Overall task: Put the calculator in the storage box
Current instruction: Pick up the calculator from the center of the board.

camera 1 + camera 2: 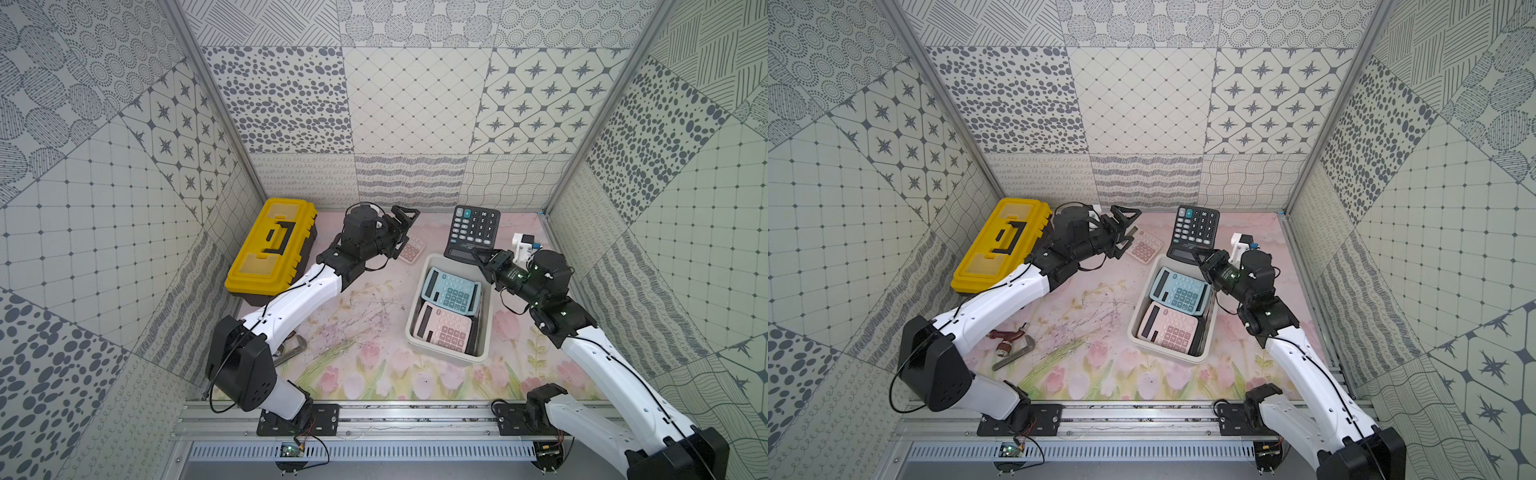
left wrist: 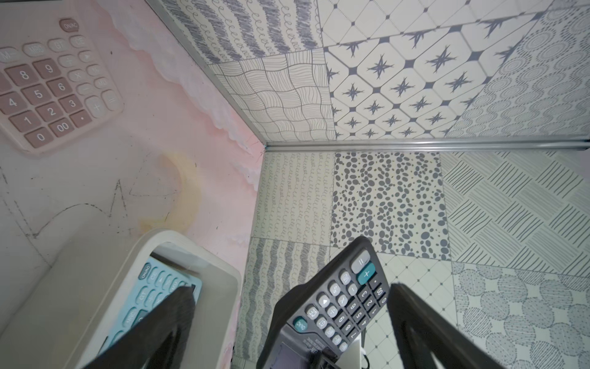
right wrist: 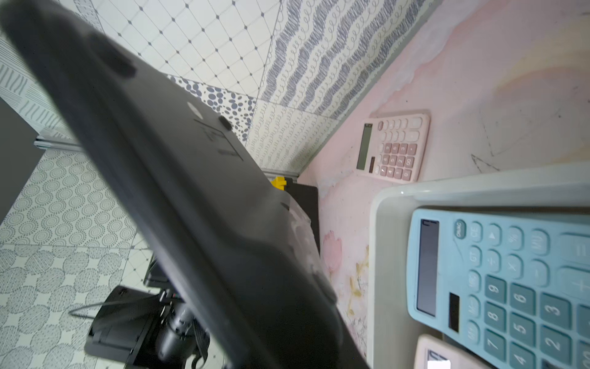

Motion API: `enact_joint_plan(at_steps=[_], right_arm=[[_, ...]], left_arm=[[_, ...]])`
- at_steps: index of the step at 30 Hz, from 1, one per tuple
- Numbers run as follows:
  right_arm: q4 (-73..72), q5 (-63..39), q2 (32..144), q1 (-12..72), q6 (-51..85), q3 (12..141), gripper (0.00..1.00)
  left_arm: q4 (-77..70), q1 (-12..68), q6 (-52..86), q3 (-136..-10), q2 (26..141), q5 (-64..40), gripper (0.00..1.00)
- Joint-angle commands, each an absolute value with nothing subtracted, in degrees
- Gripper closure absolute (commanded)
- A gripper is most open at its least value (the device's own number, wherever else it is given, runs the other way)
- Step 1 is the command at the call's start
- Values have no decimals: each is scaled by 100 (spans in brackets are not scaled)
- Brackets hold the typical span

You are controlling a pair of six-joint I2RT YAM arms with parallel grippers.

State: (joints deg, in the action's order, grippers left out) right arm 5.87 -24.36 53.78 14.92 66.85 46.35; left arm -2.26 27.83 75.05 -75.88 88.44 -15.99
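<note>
The black calculator (image 1: 473,230) hangs tilted just behind the storage box (image 1: 415,332), keys facing up in both top views. My right gripper (image 1: 478,254) is shut on its display end. Its dark back (image 3: 191,191) fills the right wrist view and hides the fingers. The white box holds a blue calculator (image 1: 452,289) and a pink calculator (image 1: 444,332). My left gripper (image 1: 405,220) stands open to the left of the black calculator (image 2: 344,303), not touching it. It hovers over another pink calculator (image 1: 413,250) lying on the mat.
A yellow-lidded toolbox (image 1: 270,249) lies at the back left beside the left arm. A wrench with a red clamp (image 1: 1009,345) lies at the front left under the left arm's elbow. Patterned walls close in the back and both sides.
</note>
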Motion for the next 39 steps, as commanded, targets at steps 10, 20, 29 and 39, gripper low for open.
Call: enact_joint_plan(at_steps=[10, 20, 29, 39], right_arm=[[1975, -6316, 5623, 563, 5372, 4915, 100], [2426, -6688, 5992, 563, 5156, 4933, 100], [2592, -6853, 6092, 563, 5027, 4892, 100], [2592, -6943, 6116, 564, 4993, 4852, 100]], left_arm=[[1009, 2320, 5175, -8725, 9912, -5745, 6], [949, 2540, 4883, -8797, 9982, -6340, 15], [2273, 2839, 3441, -9312, 10119, -6759, 33], [2540, 2930, 3131, -9398, 10256, -6855, 77]])
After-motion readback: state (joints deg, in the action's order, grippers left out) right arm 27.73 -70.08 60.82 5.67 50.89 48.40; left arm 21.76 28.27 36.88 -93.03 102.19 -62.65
